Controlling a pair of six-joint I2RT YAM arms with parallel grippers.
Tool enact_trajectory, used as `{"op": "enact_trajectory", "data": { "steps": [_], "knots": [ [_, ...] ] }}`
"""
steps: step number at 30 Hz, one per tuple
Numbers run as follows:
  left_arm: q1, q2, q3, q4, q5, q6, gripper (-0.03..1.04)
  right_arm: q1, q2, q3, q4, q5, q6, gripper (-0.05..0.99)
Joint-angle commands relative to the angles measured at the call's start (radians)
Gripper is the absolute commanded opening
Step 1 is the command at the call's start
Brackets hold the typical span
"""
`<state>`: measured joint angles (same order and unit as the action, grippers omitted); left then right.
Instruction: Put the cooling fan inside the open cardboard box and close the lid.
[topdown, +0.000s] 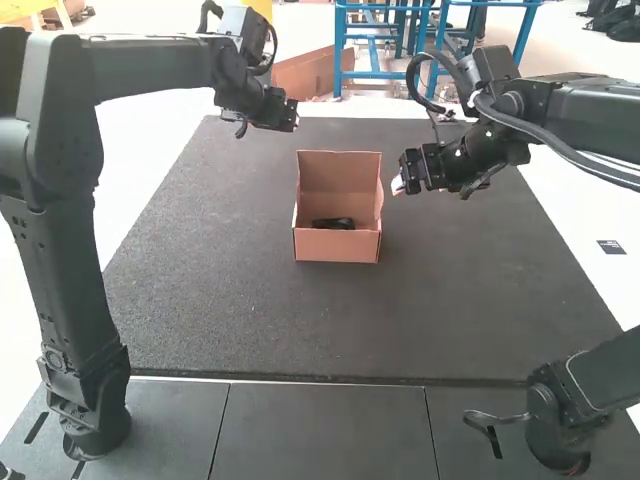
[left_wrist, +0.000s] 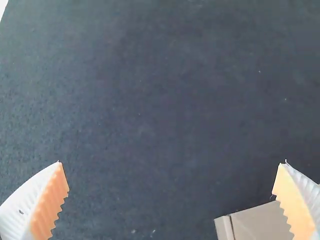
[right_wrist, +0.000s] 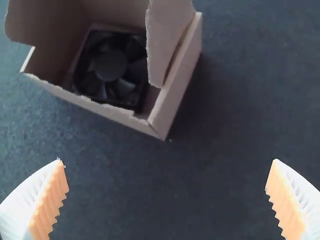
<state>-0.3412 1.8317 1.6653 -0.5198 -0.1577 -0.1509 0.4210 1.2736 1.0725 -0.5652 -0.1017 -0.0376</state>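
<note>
We see a wide dark mat (topdown: 200, 290), grainy like felt, covering the table. Near its middle stands the brown cardboard box (topdown: 338, 246), open, with its lid upright along the far side and one side flap standing up inside. The rim looks rough and torn in places. The black fan (right_wrist: 111, 67) lies flat on the box floor, its curved blades facing up.

The left gripper (topdown: 286, 112) hangs over bare mat, far and left of the box. Its ribbed white fingers (left_wrist: 42, 205) with orange toothed pads are spread and empty. The right gripper (topdown: 404, 182) hovers just right of the box, likewise spread wide and grasping nothing.
</note>
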Motion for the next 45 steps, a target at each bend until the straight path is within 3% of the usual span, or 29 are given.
{"op": "enact_trajectory", "data": {
  "steps": [1,12,21,27,32,37,45],
  "knots": [
    [-0.038,0.037,0.086,-0.002,-0.005,0.013,0.97,-0.010,-0.049,0.001,0.018,-0.018,0.002,0.91],
    [-0.076,0.150,0.157,-0.043,-0.003,0.016,0.97,-0.060,-0.056,0.018,0.013,-0.030,0.001,0.91],
    [-0.090,0.181,0.148,-0.174,0.044,0.010,0.97,-0.076,-0.056,0.037,0.004,-0.047,0.001,0.91],
    [-0.128,0.178,0.129,-0.261,0.052,0.008,0.97,-0.076,-0.056,0.037,0.004,-0.047,0.001,0.91],
    [-0.154,0.167,0.056,-0.264,0.063,0.008,0.97,-0.076,-0.056,0.035,0.001,-0.058,0.001,0.91],
    [-0.162,0.161,-0.044,-0.264,0.113,0.010,0.97,-0.076,-0.056,0.035,-0.004,-0.066,0.001,0.91],
    [-0.180,0.144,-0.162,-0.226,0.115,0.010,0.97,-0.076,-0.057,0.035,0.004,-0.066,-0.001,0.91]
  ]
}}
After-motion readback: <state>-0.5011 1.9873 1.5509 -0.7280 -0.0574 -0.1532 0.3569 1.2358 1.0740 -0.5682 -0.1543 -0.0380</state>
